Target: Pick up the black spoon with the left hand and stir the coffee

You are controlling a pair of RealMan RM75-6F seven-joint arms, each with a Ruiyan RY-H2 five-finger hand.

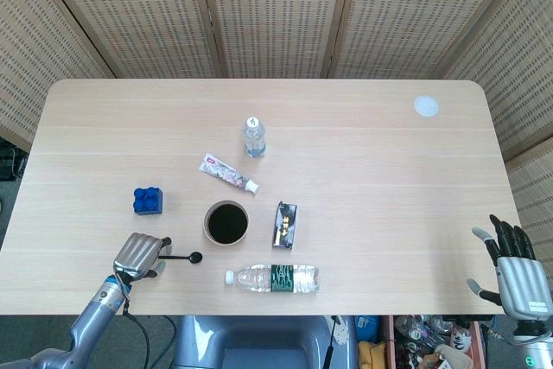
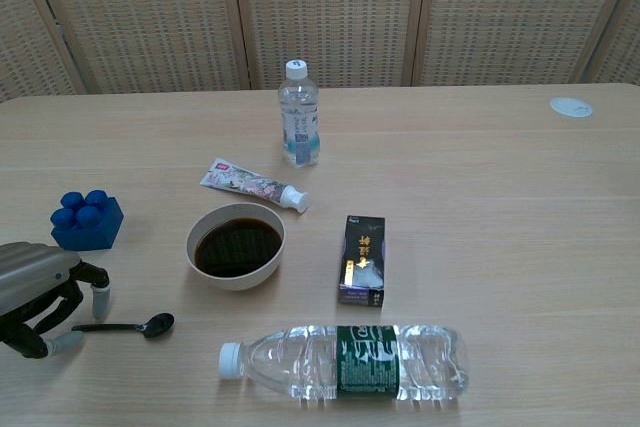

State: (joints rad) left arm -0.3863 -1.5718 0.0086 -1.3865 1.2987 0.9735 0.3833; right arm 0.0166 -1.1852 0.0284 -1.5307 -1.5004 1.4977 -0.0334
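Nearest the robot on the desk [image 1: 371, 170] a clear water bottle [image 2: 345, 360] lies on its side, white cap pointing to 9 o'clock, dark green label round the middle; can't tell how full it is. At about 9 o'clock from that cap sits the black spoon [image 2: 128, 326], flat on the wood, bowl end toward the bottle; the left hand [image 2: 35, 292] is right over its handle end with fingers [image 2: 97, 295] curled down around it, though whether they're actually grasping the handle I can't tell. The right hand [image 1: 515, 272] is off the desk's near-right corner, fingers spread, holding nothing. Further back, between 1 and 2 o'clock from the spoon's bowl, a white bowl [image 2: 236, 246] holds dark coffee; a small black box [image 2: 362, 259] lies at its 3 o'clock, a blue block [image 2: 86, 220] at 9 o'clock. Beyond those a toothpaste tube [image 2: 254, 185]; then an upright capped bottle [image 2: 299, 127], water low inside.
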